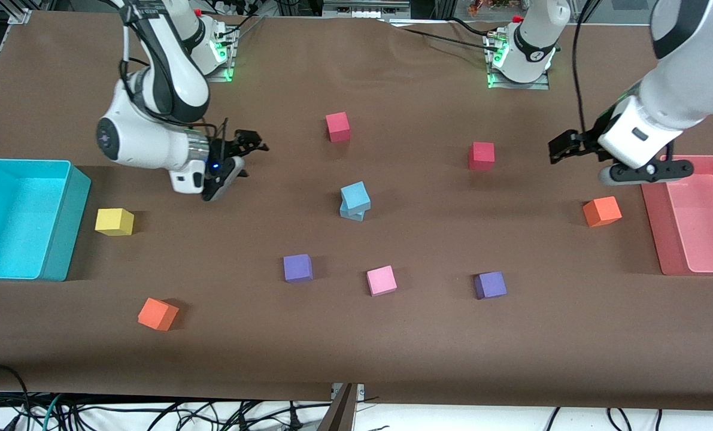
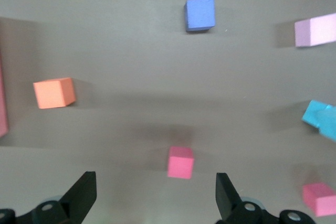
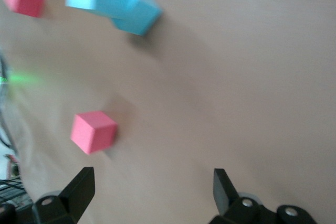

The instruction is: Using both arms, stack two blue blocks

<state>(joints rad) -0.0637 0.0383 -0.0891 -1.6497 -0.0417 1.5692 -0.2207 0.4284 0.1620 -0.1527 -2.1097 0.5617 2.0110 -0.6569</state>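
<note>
Stack made: upper blue block (image 1: 355, 196) sits skewed on the lower block (image 1: 351, 212).
Left claw (image 1: 563, 147) and right claw (image 1: 243, 149) are wide open, empty; retreat should stay clear of the stack.

Robotics lab, brown-covered table (image 1: 356, 359), bolted arm bases (image 1: 519, 66), loose cables (image 1: 152, 413)

- Upper blue block (image 1: 355, 196): a small light sky-blue foam cube resting on top of the lower one, turned slightly askew so its edges do not line up with those beneath.
- Lower blue block (image 1: 351, 213): same colour and size, flat on the table near its middle, mostly covered, with only its lower edge showing in the front view.
- Both blocks touch.
</note>
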